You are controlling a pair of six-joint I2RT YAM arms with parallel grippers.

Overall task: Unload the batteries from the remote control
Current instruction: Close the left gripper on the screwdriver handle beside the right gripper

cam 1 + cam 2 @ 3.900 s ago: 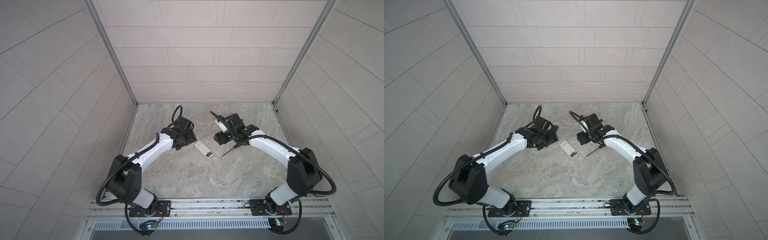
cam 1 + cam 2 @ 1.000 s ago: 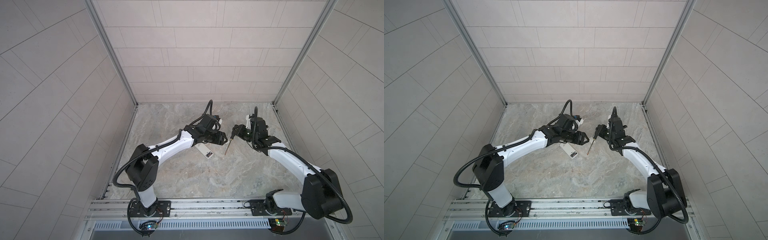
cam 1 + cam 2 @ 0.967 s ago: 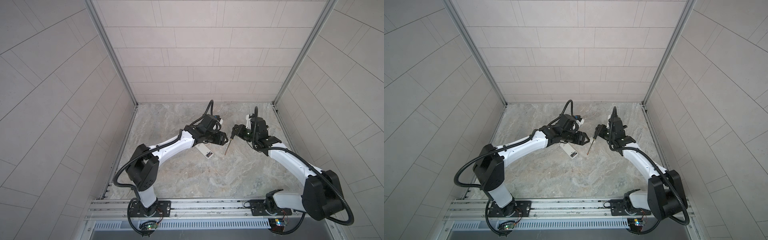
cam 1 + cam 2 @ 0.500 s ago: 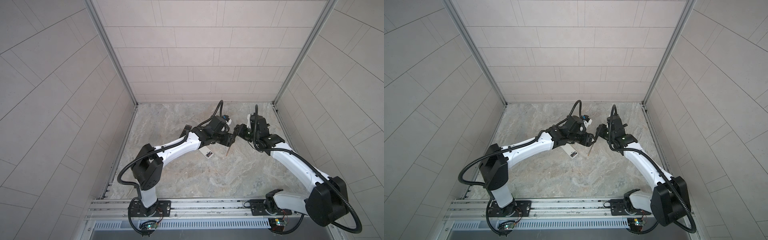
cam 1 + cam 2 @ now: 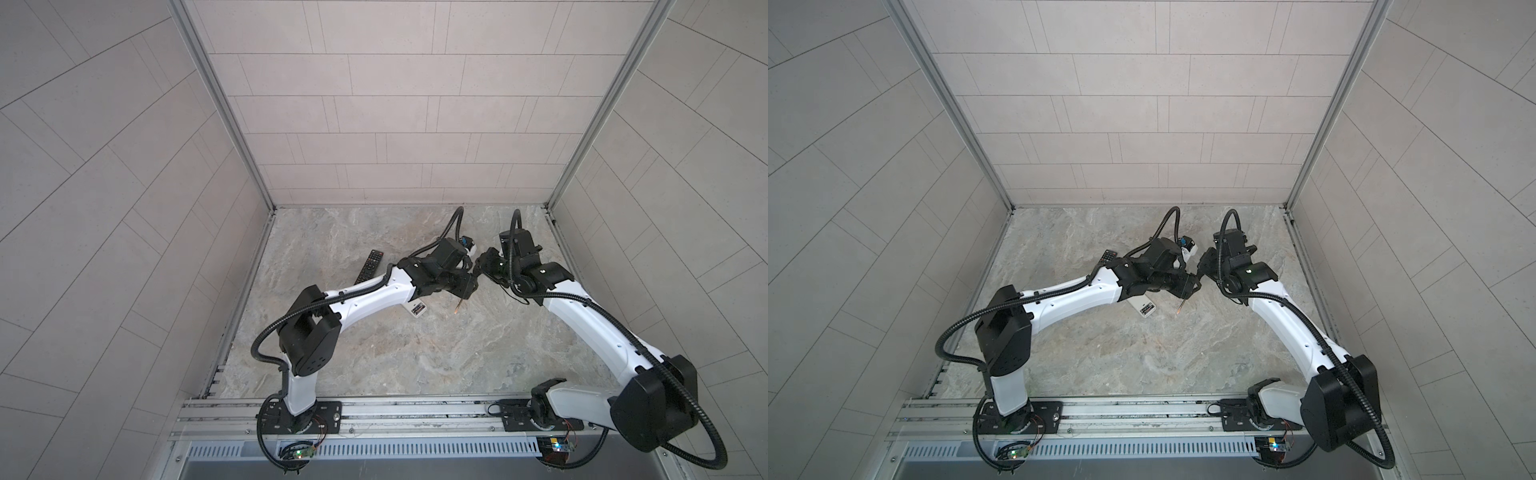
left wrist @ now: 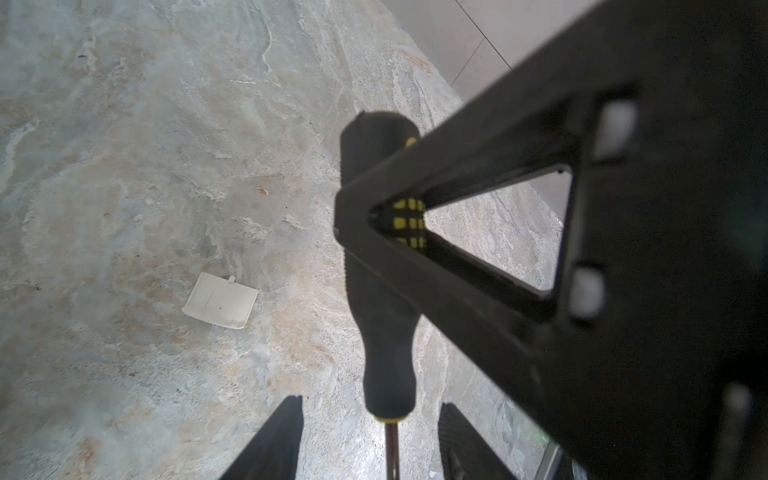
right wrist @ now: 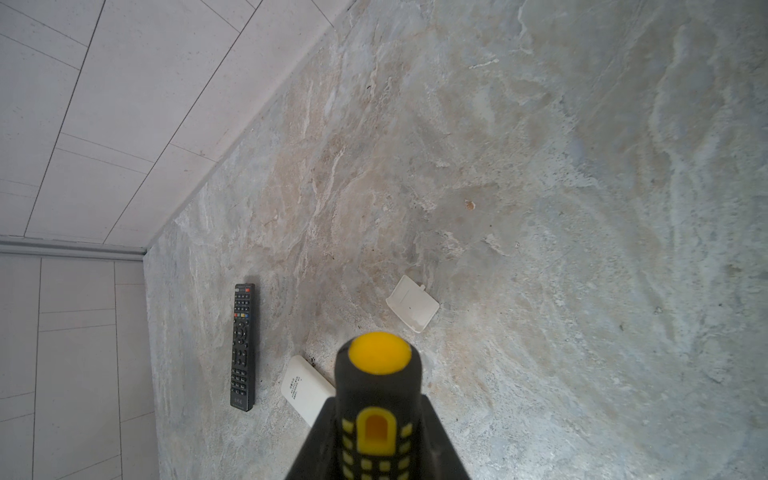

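Observation:
A white remote control [image 5: 417, 309] [image 7: 305, 388] lies back up mid-table, partly under my left arm. Its white cover [image 6: 220, 300] [image 7: 412, 308] lies loose beside it. No batteries show in any view. My right gripper [image 7: 376, 440] [image 5: 484, 266] is shut on the black-and-yellow handle of a screwdriver [image 7: 378, 399] held above the table, shaft pointing down [image 5: 1180, 306]. My left gripper [image 6: 370, 415] [image 5: 467, 286] has reached across and stands open, one finger on each side of the handle's lower end [image 6: 384, 332], not touching it.
A black remote [image 5: 368, 266] [image 7: 243, 347] lies left of the table's middle, buttons up. The two wrists are nearly touching at the back right of the table. Tiled walls close in the marble floor [image 5: 415, 365] on three sides.
My left arm has swung right, away from the white remote, up to the screwdriver. Its jaws have narrowed a little. The right gripper has kept its hold and tilted the screwdriver toward it.

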